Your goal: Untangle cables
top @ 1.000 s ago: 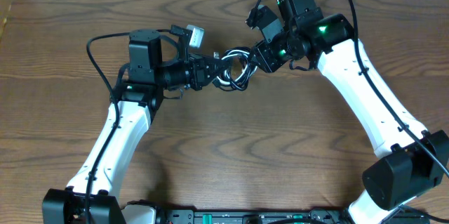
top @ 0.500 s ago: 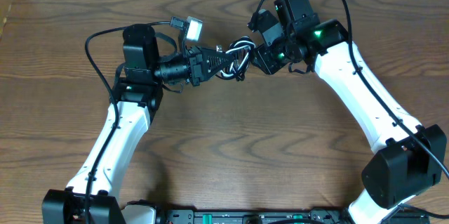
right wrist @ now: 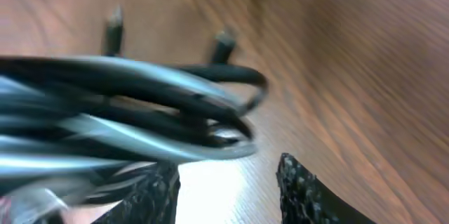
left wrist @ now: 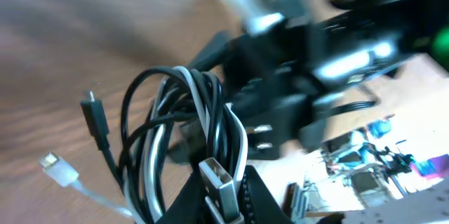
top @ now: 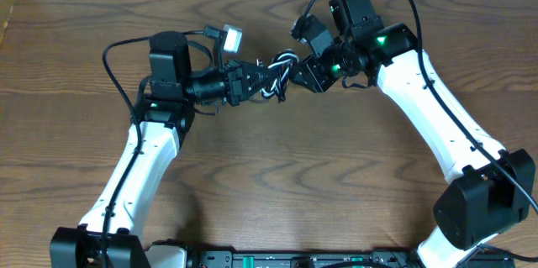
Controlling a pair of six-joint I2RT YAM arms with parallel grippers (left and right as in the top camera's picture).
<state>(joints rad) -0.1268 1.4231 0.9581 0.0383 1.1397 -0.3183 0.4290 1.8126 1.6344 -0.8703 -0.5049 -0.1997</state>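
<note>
The cables [top: 278,76] sit bunched between my left gripper [top: 255,80], clenched on them, and my right gripper [top: 298,72], fingers [right wrist: 306,185] apart. Only the left wrist shows loose plug ends [left wrist: 94,115] clearly; the right wrist blurs everything. Overhead, their long axis runs between the grippers, back to front.
</note>
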